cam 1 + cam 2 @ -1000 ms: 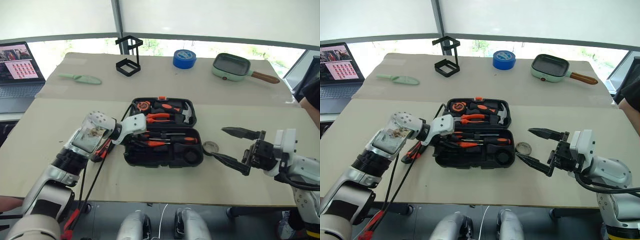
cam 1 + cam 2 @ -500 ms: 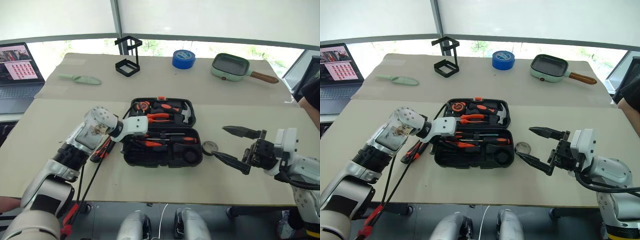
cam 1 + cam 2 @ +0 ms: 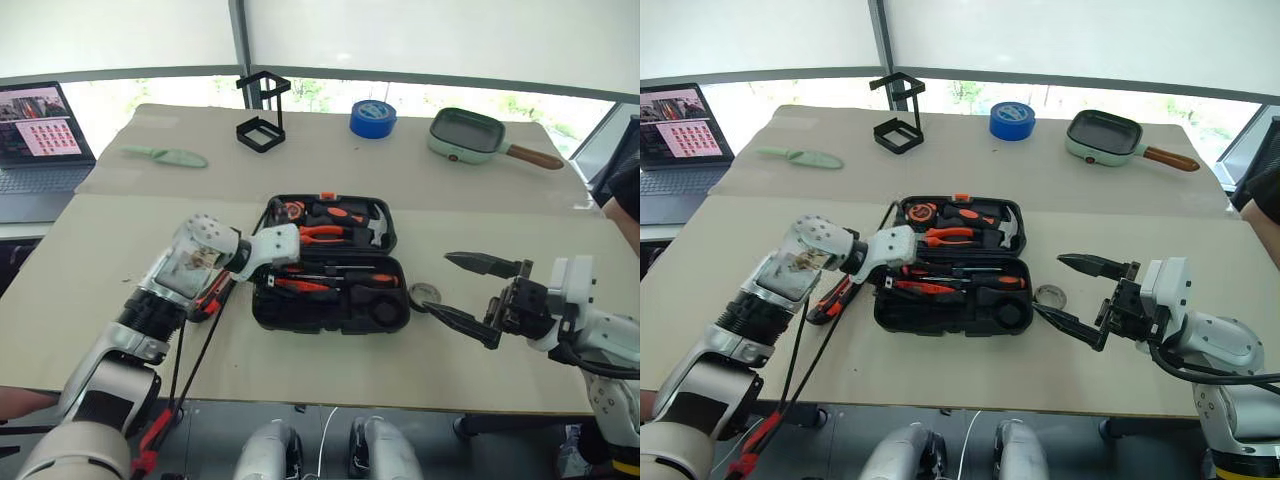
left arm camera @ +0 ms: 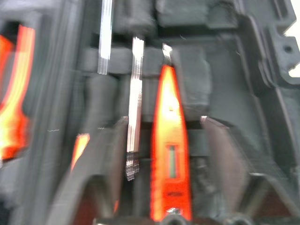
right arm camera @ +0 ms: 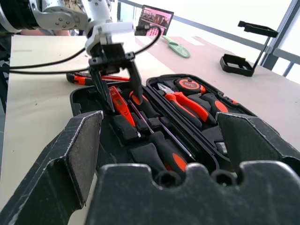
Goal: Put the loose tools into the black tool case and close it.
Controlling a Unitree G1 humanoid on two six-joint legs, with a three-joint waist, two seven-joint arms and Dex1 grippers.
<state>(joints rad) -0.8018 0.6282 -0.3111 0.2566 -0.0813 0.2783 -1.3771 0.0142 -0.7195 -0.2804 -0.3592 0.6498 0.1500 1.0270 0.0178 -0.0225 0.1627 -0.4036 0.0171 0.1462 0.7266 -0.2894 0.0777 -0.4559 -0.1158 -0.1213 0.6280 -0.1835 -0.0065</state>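
Note:
The black tool case (image 3: pixel 330 322) lies open at mid-table, with pliers, a hammer and a tape measure in its far half. My left gripper (image 3: pixel 268 280) hovers over the left end of the near half. It is open, its fingers (image 4: pixel 89 178) astride an orange screwdriver (image 4: pixel 169 154) that lies in a slot. Beside the case's left edge lies a black-and-orange tool (image 3: pixel 830 298), partly hidden by my left arm. A small silver-grey tape roll (image 3: pixel 424 294) rests just right of the case. My right gripper (image 3: pixel 437 283) stands wide open and empty beside that roll.
At the back of the table stand a black wire-frame stand (image 3: pixel 262 112), a big blue tape roll (image 3: pixel 372 118) and a pale green pan (image 3: pixel 466 134). A pale green scoop (image 3: pixel 166 155) and a laptop (image 3: pixel 40 140) are at the far left. A person's dark sleeve (image 3: pixel 625 190) shows at the right edge.
My left gripper's fingers have spread apart over the orange screwdriver, which now lies free in the case. The right arm has kept still. The camera shifted slightly.

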